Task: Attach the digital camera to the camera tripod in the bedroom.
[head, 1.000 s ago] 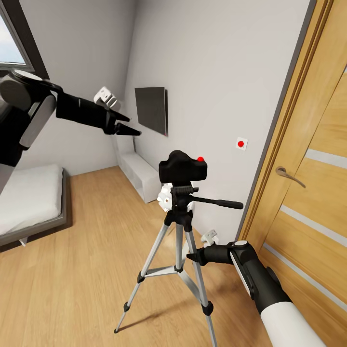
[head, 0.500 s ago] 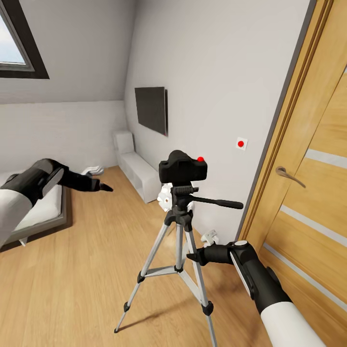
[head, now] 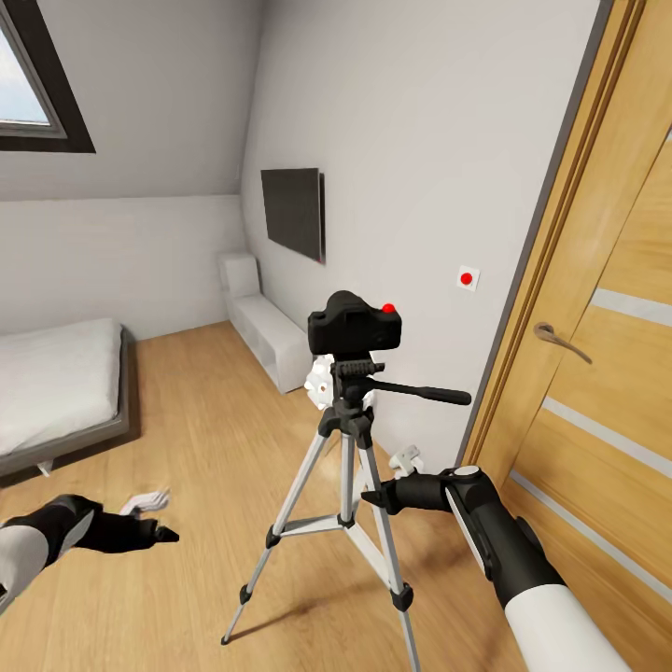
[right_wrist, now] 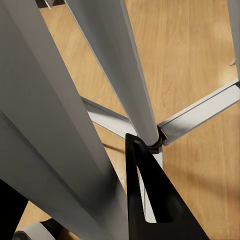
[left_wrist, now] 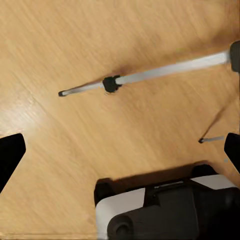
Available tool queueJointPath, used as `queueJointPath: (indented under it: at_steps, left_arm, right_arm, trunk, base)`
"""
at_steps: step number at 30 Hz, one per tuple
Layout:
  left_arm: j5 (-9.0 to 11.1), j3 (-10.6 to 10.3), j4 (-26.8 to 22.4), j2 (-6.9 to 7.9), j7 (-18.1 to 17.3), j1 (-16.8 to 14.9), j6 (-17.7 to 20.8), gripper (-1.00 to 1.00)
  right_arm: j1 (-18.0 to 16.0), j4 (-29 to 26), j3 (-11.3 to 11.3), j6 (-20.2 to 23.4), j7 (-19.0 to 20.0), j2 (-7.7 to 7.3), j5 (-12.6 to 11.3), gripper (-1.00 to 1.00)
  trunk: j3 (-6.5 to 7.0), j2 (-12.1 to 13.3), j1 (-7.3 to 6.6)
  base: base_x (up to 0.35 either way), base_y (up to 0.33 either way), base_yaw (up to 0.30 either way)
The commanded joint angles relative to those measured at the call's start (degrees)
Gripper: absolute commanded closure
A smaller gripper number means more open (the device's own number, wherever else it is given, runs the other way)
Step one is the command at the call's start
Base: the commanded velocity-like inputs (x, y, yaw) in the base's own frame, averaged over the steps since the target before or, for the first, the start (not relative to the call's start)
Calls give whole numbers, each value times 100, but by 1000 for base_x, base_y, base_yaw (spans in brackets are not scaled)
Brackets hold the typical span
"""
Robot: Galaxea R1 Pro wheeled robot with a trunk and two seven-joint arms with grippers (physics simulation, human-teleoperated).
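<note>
The small black boxy digital camera with the red dot (head: 355,325) sits squarely on the black head of the silver-legged camera tripod (head: 347,467), which stands on the light wood floor (head: 187,448) just beside the wooden door (head: 597,308), so I judge the mount made. My left gripper (head: 161,534) hangs low and empty, jaws wide apart in its wrist view. My right gripper (head: 375,497) sits against a tripod leg, its jaw state unclear, so I would draw it straight back without nudging that leg.

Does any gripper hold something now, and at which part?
Left gripper holds nothing. Right gripper is at a camera tripod leg; a hold cannot be told.
</note>
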Motion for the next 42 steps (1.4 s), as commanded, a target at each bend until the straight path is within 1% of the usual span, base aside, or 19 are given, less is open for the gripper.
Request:
queueJointPath:
  at_steps: [1, 2, 5, 6, 7, 9, 11, 12, 16, 19, 20, 21, 26, 27, 28, 29, 31, 34, 42]
  left_arm:
    - [140, 1, 4, -6, -7, 227, -77, -100]
    - [314, 8, 22, -24, 2, 650, -345, -100]
    - [659, 12, 39, -102, 54, 1243, -763, -100]
    - [903, 13, 44, -208, 170, 1616, -993, -100]
    - [1102, 13, 47, -354, 374, 1962, -1153, -100]
    - [1237, 13, 49, -507, 691, 2266, -1269, -100]
    - [1333, 13, 51, -650, 1122, 2511, -1347, -100]
    - [1403, 13, 52, -780, 1623, 2700, -1403, -100]
    - [1524, 19, 58, -972, 2660, 2975, -1488, -100]
    - [1731, 32, 60, -1062, 3333, 3136, -1553, -100]
    - [1963, 38, 61, -1130, 3702, 3230, -1585, -100]
    - [2100, 40, 61, -1170, 3857, 3277, -1597, -100]
    - [2761, 46, 62, -1352, 4403, 3490, -1638, -100]
    - [2934, 47, 62, -1398, 4543, 3546, -1646, -100]
    - [2995, 47, 62, -1416, 4598, 3569, -1649, -100]
    - [3045, 47, 62, -1430, 4644, 3587, -1651, -100]
    - [3170, 48, 62, -1469, 4753, 3635, -1657, -100]
    - [3231, 48, 62, -1485, 4798, 3655, -1659, -100]
    - [3273, 48, 62, -1494, 4825, 3667, -1668, -100]
  right_arm:
    - [-5, -7, -1, -11, 37, 2, 83, 100]
    - [-7, -7, -1, -13, 37, 2, 82, 100]
    - [-6, -7, 1, -10, 37, 2, 85, 100]
    - [-7, -7, 2, -11, 37, 2, 86, 100]
    - [-6, -7, 3, -10, 37, 2, 87, 100]
    - [-6, -7, 1, -9, 37, 2, 87, 100]
    - [-6, -7, 2, -9, 37, 2, 88, 100]
    - [-5, -7, 4, -8, 37, 2, 88, 100]
    - [-7, -7, 7, -8, 37, 2, 85, 100]
    - [-6, -7, 3, -8, 37, 2, 78, 100]
    - [-6, -7, 5, -8, 37, 2, 79, 100]
    - [-7, -7, 5, -8, 37, 2, 79, 100]
    - [-7, -7, 7, -14, 37, 2, 79, 100]
    - [-5, -7, 8, -15, 37, 2, 78, 100]
    - [-5, -7, 8, -15, 37, 2, 78, 100]
    - [-6, -7, 8, -16, 37, 2, 77, -100]
    - [-6, -2, 6, -16, 37, 2, 71, -100]
    - [-8, 0, 5, -16, 37, 2, 66, -100]
    - [-7, 2, 6, -17, 37, 2, 69, -100]
  trunk:
    - [-12, -13, 4]
    - [-12, -13, 4]
    - [-12, -13, 4]
    - [-12, -13, 4]
    - [-12, -13, 4]
    - [-12, -13, 4]
    - [-12, -13, 4]
    - [-12, -13, 4]
    - [-12, -13, 4]
    - [-12, -13, 4]
    - [-12, -13, 4]
    - [-12, -13, 4]
    - [-12, -13, 4]
    - [-12, -13, 4]
    - [-12, -13, 4]
    - [-12, -13, 4]
    - [-12, -13, 4]
    - [-12, -13, 4]
    - [-12, -13, 4]
  base:
    - [0, 0, 0]
    - [0, 0, 0]
    - [0, 0, 0]
    - [0, 0, 0]
    - [0, 0, 0]
    - [0, 0, 0]
    - [0, 0, 0]
    - [0, 0, 0]
    - [0, 0, 0]
    - [0, 0, 0]
    - [0, 0, 0]
    - [0, 0, 0]
    - [0, 0, 0]
    - [0, 0, 0]
    - [0, 0, 0]
    - [0, 0, 0]
    - [0, 0, 0]
    - [0, 0, 0]
    - [0, 0, 0]
